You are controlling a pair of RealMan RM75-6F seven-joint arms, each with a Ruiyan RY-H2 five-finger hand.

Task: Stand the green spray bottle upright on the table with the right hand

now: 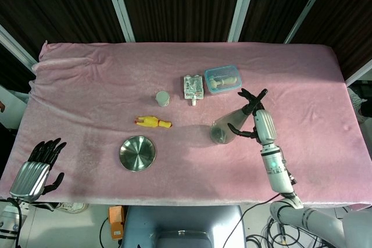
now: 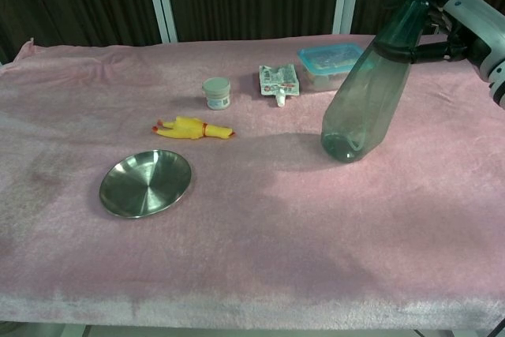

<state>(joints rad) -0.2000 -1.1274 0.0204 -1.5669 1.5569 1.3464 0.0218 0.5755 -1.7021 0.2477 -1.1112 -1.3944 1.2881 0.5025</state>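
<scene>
The green translucent spray bottle [image 2: 367,92] stands tilted on the pink cloth, its base down and its neck leaning to the right; in the head view the spray bottle [image 1: 225,128] lies just right of the table's centre. My right hand [image 2: 465,25] grips it around the neck, below the dark spray head, with fingers straight and spread; the same right hand [image 1: 254,119] shows in the head view. My left hand [image 1: 36,165] hangs off the table's front left corner, fingers apart, holding nothing.
A steel plate [image 2: 146,182] sits front left, a yellow rubber chicken [image 2: 192,128] behind it. Further back stand a small grey jar [image 2: 217,92], a flat pouch [image 2: 278,81] and a blue-lidded box [image 2: 331,63] right behind the bottle.
</scene>
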